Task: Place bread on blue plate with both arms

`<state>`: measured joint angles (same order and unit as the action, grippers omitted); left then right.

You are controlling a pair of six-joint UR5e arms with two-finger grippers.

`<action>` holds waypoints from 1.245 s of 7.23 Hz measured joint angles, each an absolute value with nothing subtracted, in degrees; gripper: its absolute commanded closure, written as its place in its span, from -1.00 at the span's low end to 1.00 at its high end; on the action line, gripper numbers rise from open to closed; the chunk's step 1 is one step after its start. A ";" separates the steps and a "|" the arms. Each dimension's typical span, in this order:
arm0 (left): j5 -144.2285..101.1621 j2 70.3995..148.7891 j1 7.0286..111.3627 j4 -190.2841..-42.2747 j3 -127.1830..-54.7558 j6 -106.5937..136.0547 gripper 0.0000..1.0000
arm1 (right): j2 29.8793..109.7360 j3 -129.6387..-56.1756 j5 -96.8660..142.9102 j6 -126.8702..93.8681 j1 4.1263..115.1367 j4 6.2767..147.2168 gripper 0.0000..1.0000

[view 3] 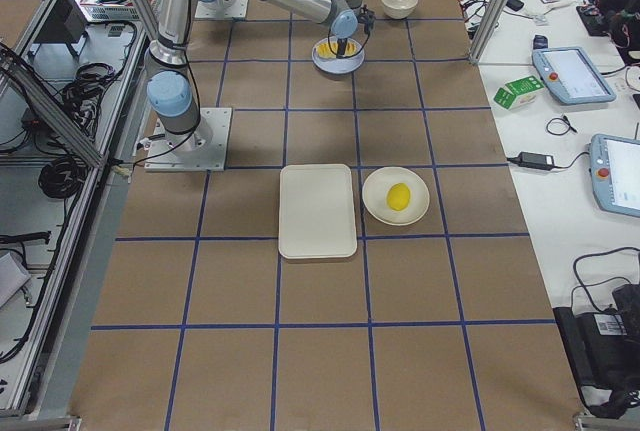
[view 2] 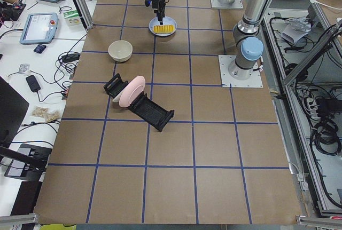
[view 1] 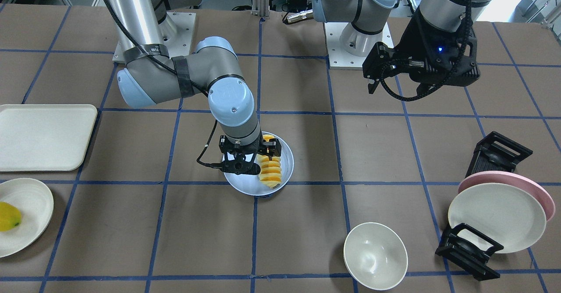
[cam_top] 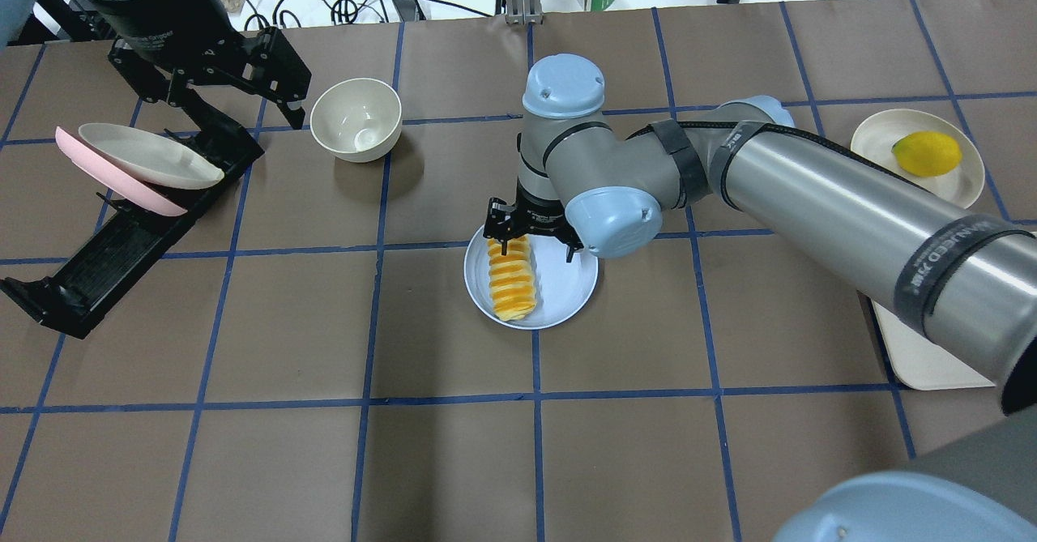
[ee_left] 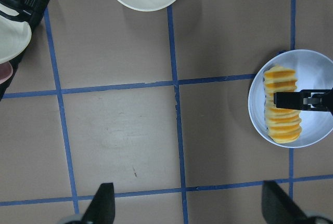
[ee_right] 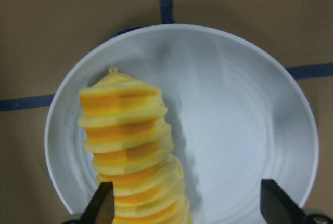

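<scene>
Bread, a long ridged loaf with orange-yellow tops and cream sides (cam_top: 512, 279), lies flat on the round matte pale-blue plate (cam_top: 567, 283) near mid-bench. In the overhead view its long axis runs 12 to 6 and it fills the plate's 9 o'clock half. The right claw (ee_right: 190, 208) hangs over the loaf's 12 o'clock end with fingers spread wide, gripping nothing. One finger is just beside the loaf's 9 o'clock flank and the other is out over bare plate toward 3. The left claw (ee_left: 190, 208) is also spread and empty, well apart at about 10 o'clock from the plate, above the black plate rack (cam_top: 121, 258) and near the cream bowl (cam_top: 356, 119). So the right arm is far nearer. Placement looks done, and what matters next is likely the retreat. The loaf runs between the right fingers, so straight up should clear it, while a sideways pull toward 3 could drag the near finger into that end. Contact with the loaf there: can't tell.
</scene>
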<state>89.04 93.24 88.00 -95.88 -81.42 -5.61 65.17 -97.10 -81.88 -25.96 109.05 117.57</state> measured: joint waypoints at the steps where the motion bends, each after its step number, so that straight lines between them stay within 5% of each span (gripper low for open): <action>1: 89.03 93.24 88.00 -95.79 -81.45 -5.61 -1.00 | 67.76 -96.78 -82.63 -25.79 107.49 115.10 -1.00; 6: 89.03 93.08 87.88 -95.60 -81.42 -5.41 -1.00 | 82.04 -96.51 -86.05 -10.84 89.45 103.13 -1.00; 9: 88.95 93.08 87.80 -95.52 -81.53 -5.27 -1.00 | 88.41 -94.92 -88.86 -9.44 87.75 96.82 -1.00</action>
